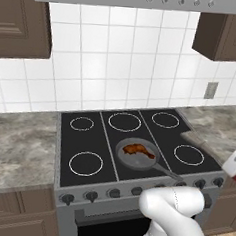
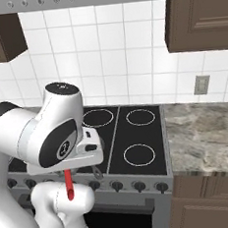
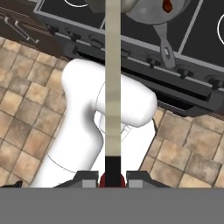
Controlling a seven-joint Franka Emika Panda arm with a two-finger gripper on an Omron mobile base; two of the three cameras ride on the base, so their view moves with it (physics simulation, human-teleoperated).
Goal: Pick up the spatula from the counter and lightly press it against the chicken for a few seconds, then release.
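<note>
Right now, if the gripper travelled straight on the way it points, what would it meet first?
Pointing downward and shut on the spatula, the gripper would probably meet the robot's own white arm first, then the tiled floor; depth is unclear.

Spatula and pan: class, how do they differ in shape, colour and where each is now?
The spatula is long, narrow and mostly beige; the pan is round and grey. The spatula is clamped in the gripper, in the air; the pan rests on the stove, holding chicken. Both are kitchen utensils.
</note>
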